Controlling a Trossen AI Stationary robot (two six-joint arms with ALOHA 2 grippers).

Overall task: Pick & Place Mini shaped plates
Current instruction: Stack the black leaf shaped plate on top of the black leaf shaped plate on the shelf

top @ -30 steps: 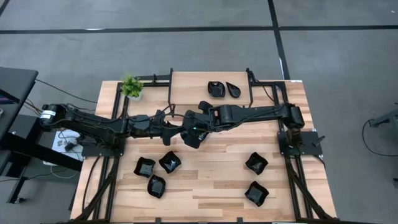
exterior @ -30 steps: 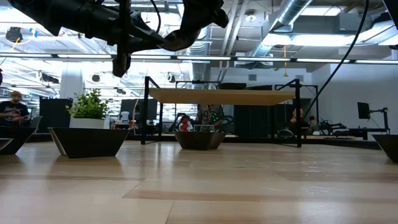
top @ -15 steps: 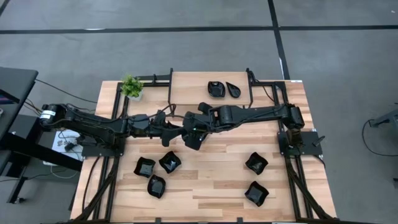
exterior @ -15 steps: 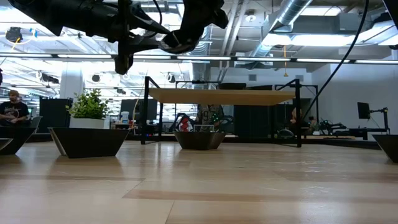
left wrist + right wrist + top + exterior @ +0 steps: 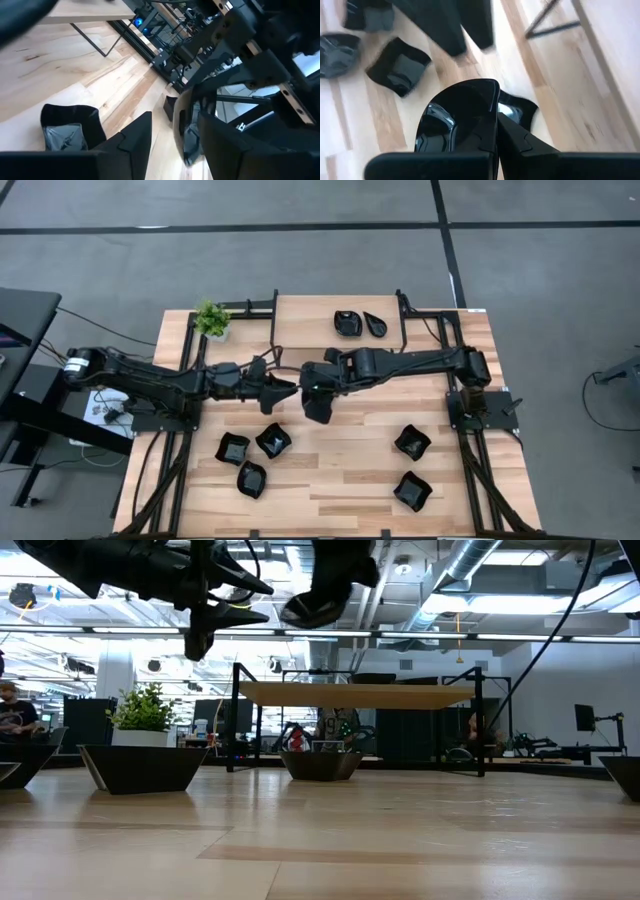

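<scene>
High over the table's middle, my right gripper (image 5: pixel 318 402) is shut on a glossy black mini shaped plate (image 5: pixel 455 117), which also shows in the low view (image 5: pixel 310 608). My left gripper (image 5: pixel 250 600) stands open just to the left of that plate, apart from it, with its fingers (image 5: pixel 131 142) level. Several more plates rest on their bases: three at the near left (image 5: pixel 251 455) and two at the near right (image 5: pixel 411 444) on the table, two on the raised shelf at the far edge (image 5: pixel 360 324). My right gripper pinches the plate by its rim (image 5: pixel 494 107). One finger (image 5: pixel 515 140) shows beside the rim and the plate hides the other. The fingers slant down from the table's right. The plate is lifted clear, high above the table, sticking out beyond the fingertips.
A small green potted plant (image 5: pixel 211 320) stands at the far left corner. Black frame rails (image 5: pixel 400 310) rise around a raised wooden shelf at the far edge. Bare wood lies in the near middle (image 5: pixel 340 470).
My left gripper has opened and let go of the plate, staying where it was. The plate stays in my right gripper, which has tipped a little and carried it slightly toward the table's right, clear of the left fingers.
</scene>
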